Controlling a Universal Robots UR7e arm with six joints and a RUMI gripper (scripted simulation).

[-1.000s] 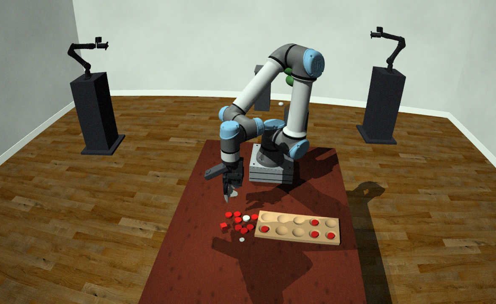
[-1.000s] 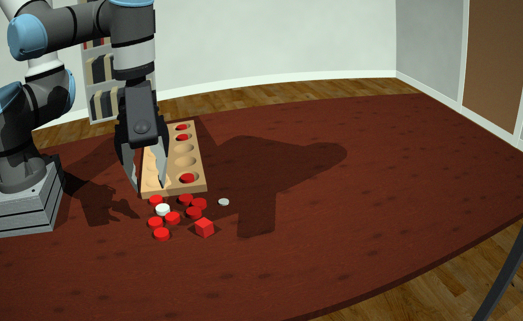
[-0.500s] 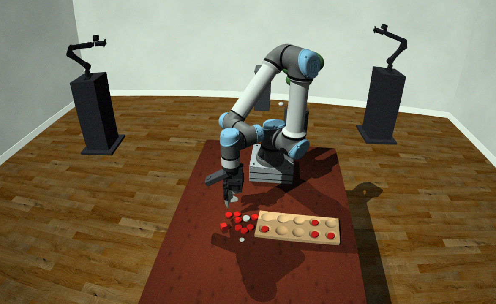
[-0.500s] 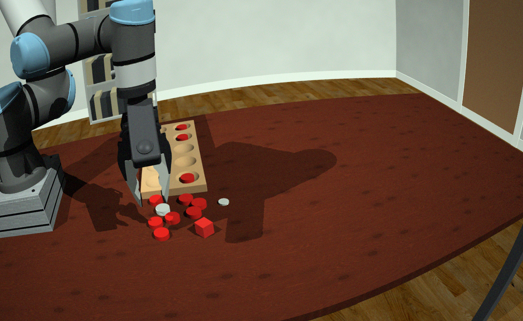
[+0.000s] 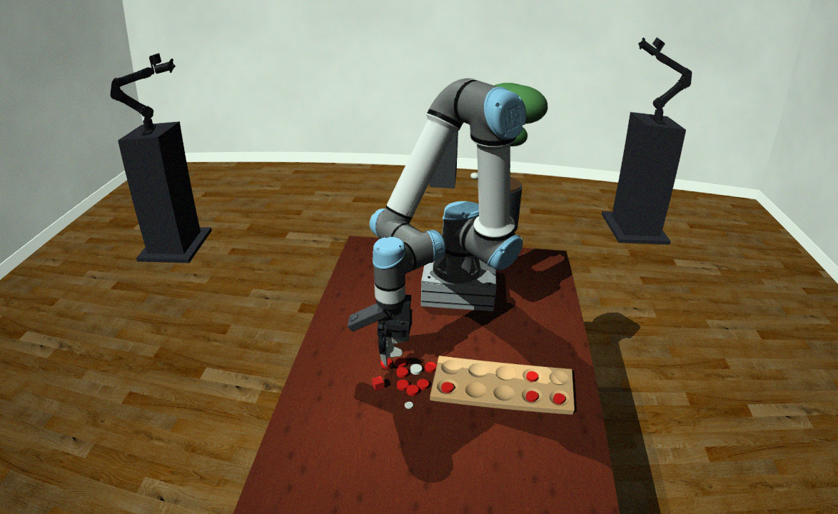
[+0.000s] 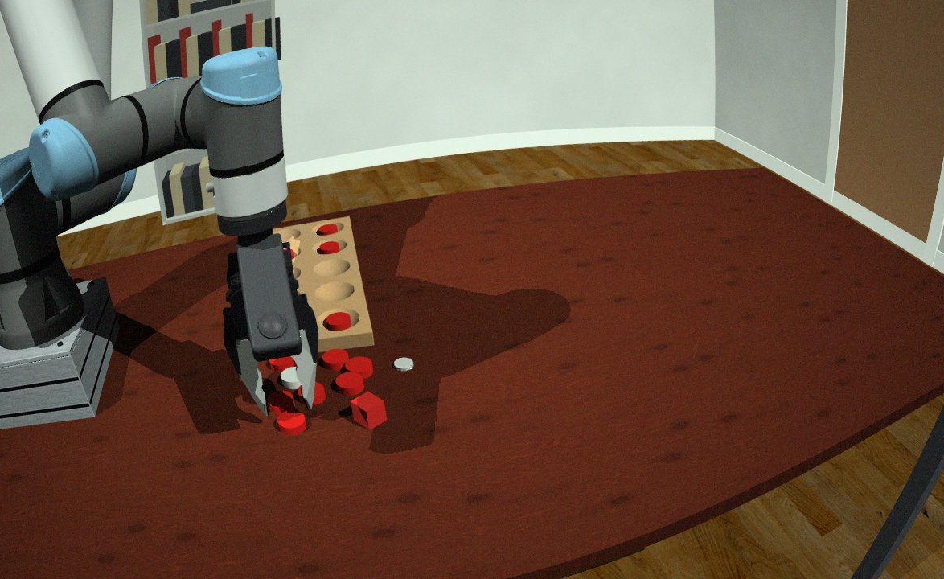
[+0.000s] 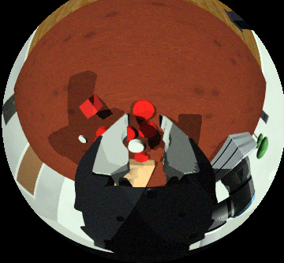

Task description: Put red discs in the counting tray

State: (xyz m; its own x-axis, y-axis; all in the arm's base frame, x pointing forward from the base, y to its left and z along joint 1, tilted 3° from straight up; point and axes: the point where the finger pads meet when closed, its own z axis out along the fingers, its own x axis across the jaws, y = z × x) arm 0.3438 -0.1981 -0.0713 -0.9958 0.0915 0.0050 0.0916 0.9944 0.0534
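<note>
The wooden counting tray (image 5: 500,403) (image 6: 363,302) lies on the dark red table and has several red discs in pockets, such as one red disc (image 5: 447,385) (image 6: 338,321) at its near end. Several loose red discs (image 5: 412,389) (image 6: 349,382) lie in a cluster beside the tray's end. My gripper (image 5: 387,360) (image 6: 285,403) (image 7: 144,114) is down at table level in this cluster, fingers partly apart. A red disc (image 6: 280,400) (image 7: 147,129) lies between the fingers, which do not grip it. Another red disc (image 6: 292,422) (image 7: 143,108) lies just beyond the fingertips.
A white disc (image 5: 415,368) (image 6: 289,376) (image 7: 136,145) lies in the cluster close to the fingers. A smaller white disc (image 5: 408,404) (image 6: 403,363) (image 7: 82,139) and a red cube (image 5: 378,383) (image 6: 368,410) (image 7: 91,107) lie at its edge. The arm's base stands behind.
</note>
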